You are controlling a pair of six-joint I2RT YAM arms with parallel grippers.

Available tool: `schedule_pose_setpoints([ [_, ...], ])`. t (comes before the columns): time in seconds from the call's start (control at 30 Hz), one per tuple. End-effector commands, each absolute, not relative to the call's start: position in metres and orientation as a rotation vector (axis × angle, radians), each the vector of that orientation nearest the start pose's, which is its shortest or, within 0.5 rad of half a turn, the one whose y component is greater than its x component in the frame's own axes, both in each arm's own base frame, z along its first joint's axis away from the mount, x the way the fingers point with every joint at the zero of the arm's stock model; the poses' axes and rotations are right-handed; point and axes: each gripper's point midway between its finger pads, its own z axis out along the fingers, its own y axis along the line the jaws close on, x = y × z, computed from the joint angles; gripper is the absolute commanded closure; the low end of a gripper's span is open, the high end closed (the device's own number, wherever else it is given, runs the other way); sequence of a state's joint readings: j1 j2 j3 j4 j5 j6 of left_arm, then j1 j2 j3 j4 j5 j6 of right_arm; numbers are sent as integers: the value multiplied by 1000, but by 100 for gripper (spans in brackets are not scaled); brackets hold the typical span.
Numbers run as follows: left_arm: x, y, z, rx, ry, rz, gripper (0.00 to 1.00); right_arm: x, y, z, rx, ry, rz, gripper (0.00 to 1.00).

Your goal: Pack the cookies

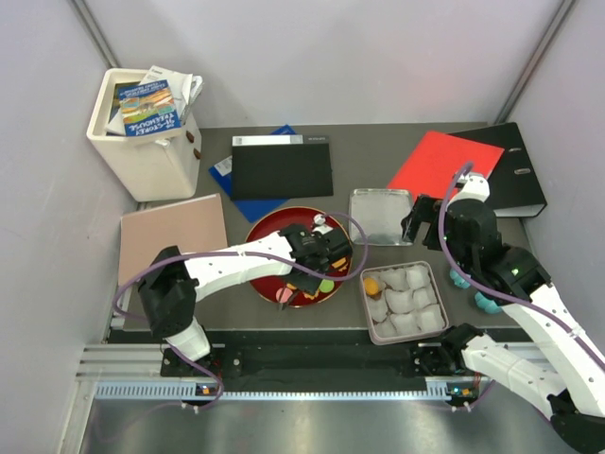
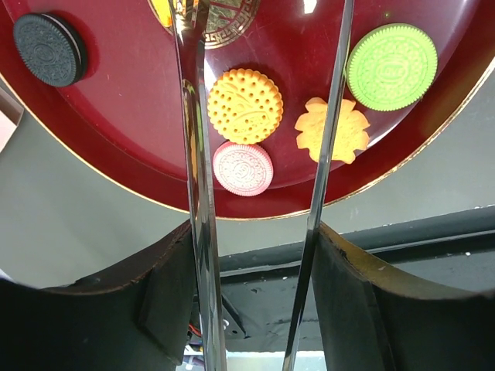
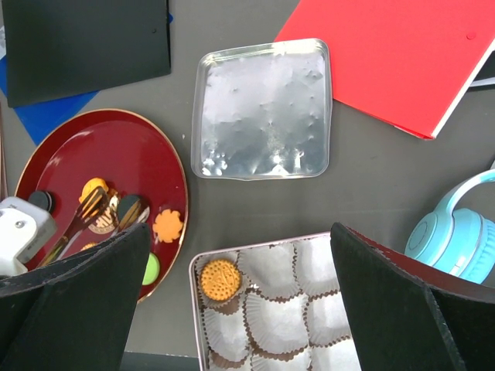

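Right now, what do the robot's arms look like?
The left arm and the right arm are both smooth white tubes joined by chunky black joints. A thin purple cable loops along each one. The right gripper has two broad, black, wedge-shaped fingers.

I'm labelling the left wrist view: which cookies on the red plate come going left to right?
Black cookie → round orange cookie → flower-shaped orange cookie → green cookie. Pink cookie omitted: it sits straight below the round orange one.
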State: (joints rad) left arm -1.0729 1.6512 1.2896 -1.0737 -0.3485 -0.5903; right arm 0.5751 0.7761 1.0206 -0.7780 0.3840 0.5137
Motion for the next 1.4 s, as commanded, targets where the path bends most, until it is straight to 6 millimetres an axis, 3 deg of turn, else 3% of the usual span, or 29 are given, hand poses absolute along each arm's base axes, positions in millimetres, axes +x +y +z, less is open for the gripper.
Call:
schedule_pose_setpoints([
  [0.0, 171, -240, 102, 671, 2706, 205, 39, 234, 93, 266, 173, 2036, 265, 1],
  [0.1, 168, -242, 97, 685, 2720, 202, 41, 234, 93, 266, 172, 2036, 264, 1],
  [0.37, 165, -242, 97, 682, 2717, 197, 61, 233, 92, 266, 175, 2035, 262, 1],
  [0.57, 175, -241, 121, 648, 2659, 201, 65, 234, 93, 268, 171, 2032, 265, 1],
  [0.77, 189, -248, 161, 634, 2569, 169, 68, 238, 93, 276, 167, 2017, 257, 1],
  [1.0, 191, -272, 192, 682, 2483, 51, 70, 240, 89, 288, 172, 1995, 230, 1],
  [1.27, 159, -321, 200, 908, 2407, -170, 73, 246, 57, 306, 264, 1972, 75, 1],
  [1.37, 147, -337, 201, 981, 2383, -244, 74, 248, 44, 300, 321, 1985, 2, 1],
])
